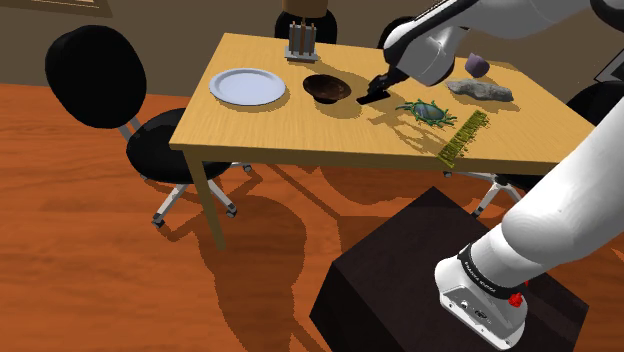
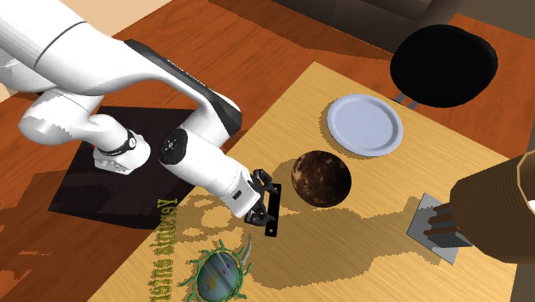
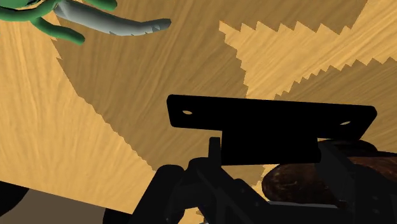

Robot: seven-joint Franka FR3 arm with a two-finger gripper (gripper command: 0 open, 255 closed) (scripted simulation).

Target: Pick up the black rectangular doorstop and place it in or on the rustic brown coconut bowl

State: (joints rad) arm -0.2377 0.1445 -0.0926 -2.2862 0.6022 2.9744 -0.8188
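Reaching from the stand point(image 1: 400, 270) over the wooden table point(image 1: 300, 130) with the white arm point(image 2: 206, 167), wrist tilting downward. Clamping the black gripper point(image 2: 264, 204), fingers partway closed, around the black doorstop point(image 2: 274, 220). Holding it just beside the brown bowl point(image 2: 321, 178), at its eight o'clock in the second exterior view.

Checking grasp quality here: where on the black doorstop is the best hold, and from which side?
Grip the protruding middle block of the black doorstop, coming from the block's side and closing across its width: the long plate with end holes looks too wide. The end effector clasps it there.
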